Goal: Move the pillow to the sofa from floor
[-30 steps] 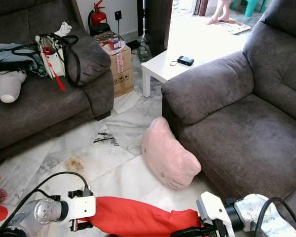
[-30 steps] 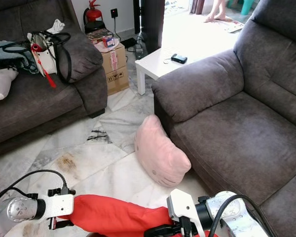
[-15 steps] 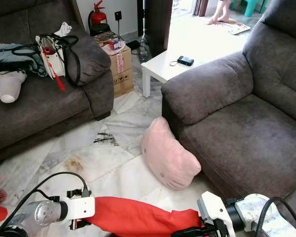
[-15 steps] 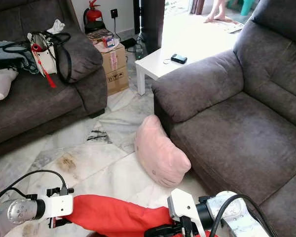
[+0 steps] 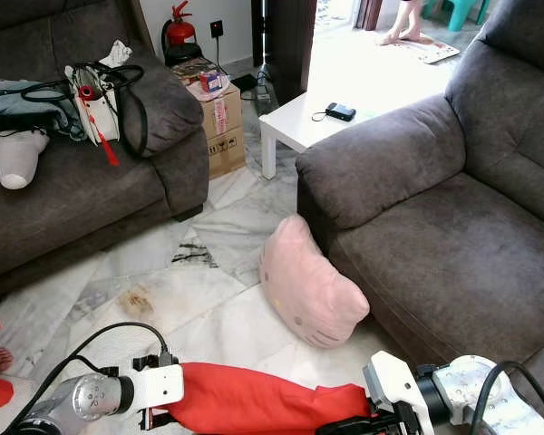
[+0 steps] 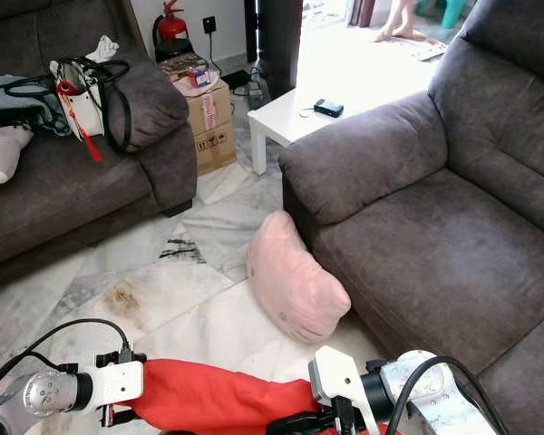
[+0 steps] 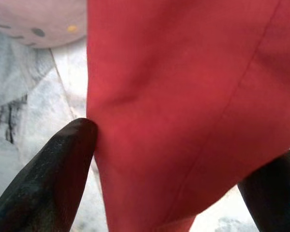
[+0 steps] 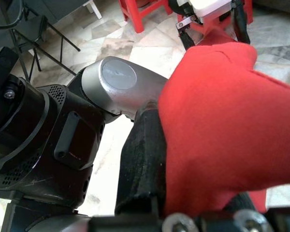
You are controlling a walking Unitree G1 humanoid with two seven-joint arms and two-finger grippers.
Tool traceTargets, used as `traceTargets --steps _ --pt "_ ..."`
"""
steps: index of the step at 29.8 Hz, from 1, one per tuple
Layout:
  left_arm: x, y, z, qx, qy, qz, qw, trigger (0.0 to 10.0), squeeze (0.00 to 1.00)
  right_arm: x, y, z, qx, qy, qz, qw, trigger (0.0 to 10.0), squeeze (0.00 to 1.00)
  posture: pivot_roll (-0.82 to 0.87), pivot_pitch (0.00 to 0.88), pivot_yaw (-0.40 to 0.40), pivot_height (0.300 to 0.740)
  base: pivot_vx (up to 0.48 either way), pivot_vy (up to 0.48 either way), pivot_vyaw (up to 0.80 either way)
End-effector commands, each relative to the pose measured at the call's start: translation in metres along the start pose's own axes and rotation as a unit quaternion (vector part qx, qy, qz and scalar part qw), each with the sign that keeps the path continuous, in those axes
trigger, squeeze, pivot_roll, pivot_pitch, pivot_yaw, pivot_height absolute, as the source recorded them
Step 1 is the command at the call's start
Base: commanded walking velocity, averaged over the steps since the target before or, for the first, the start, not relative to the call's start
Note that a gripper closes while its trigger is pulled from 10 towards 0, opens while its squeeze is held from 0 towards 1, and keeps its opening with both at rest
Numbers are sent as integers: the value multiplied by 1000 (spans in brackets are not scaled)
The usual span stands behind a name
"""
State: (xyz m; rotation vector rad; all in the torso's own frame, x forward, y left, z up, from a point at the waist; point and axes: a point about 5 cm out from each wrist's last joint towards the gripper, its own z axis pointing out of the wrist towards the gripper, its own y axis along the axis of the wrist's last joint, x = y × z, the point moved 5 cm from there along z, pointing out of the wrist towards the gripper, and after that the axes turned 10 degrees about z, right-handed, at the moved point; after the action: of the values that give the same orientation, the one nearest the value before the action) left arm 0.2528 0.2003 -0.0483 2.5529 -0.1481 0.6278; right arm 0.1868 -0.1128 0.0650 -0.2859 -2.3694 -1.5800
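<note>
The red pillow (image 5: pixel 254 406) hangs low in front of the robot, stretched between its two grippers just above the marble floor (image 5: pixel 199 313). The left gripper (image 7: pixel 169 188) is open around one end: its two black fingers (image 7: pixel 58 174) stand wide apart, with floor showing between them and the cloth. The right gripper (image 8: pixel 193 193) pinches the other end, one finger (image 8: pixel 142 159) flat against the red fabric. In the head views the left arm (image 5: pixel 91 397) is at the pillow's left end and the right arm (image 5: pixel 435 399) at its right end, both near the lower edge.

Just beyond the red pillow, a pink pillow (image 5: pixel 306 285) with a cat face lies on the floor, leaning against the base of the grey sofa (image 5: pixel 435 236) on the right. That sofa's seat is bare. Behind its armrest stands a white table (image 5: pixel 299 118) with a small dark device (image 5: pixel 341 111) on it.

On the left is a second sofa (image 5: pixel 72 190) carrying a bag (image 5: pixel 104 95) with black straps, clothes and a white object (image 5: pixel 14 159). Beside it sits a cardboard box (image 5: pixel 219 122), with a fire extinguisher (image 5: pixel 179 32) by the wall. A person's feet (image 5: pixel 406 34) show in the bright doorway beyond.
</note>
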Motion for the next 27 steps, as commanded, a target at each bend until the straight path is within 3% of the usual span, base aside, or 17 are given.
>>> traceTargets --steps 1,2,3,4,5,27 --pt "-11 -6 0 14 -16 -3 1000 8980 0 8 19 2 -26 25 -36 999 10000 0 92 166 -1 740 0 0 0" --pt "-11 -6 0 14 -16 -3 1000 8980 0 8 19 2 -26 25 -36 999 10000 0 92 166 -1 740 0 0 0" --pt "-10 -7 -1 14 -14 -3 1000 3020 0 8 19 2 -26 25 -36 999 10000 0 92 166 -1 740 0 0 0" --pt "-10 -6 -1 13 -14 -4 1000 824 0 8 18 2 -26 25 -35 999 10000 0 92 167 -2 740 0 0 0" --pt "-10 -6 -1 12 -14 -8 1000 0 0 8 18 2 -25 24 -34 999 10000 0 92 167 -2 740 0 0 0" --pt "-12 -7 -1 12 -19 -11 1000 0 0 4 18 2 -26 17 -33 999 10000 0 93 160 -1 740 0 0 0"
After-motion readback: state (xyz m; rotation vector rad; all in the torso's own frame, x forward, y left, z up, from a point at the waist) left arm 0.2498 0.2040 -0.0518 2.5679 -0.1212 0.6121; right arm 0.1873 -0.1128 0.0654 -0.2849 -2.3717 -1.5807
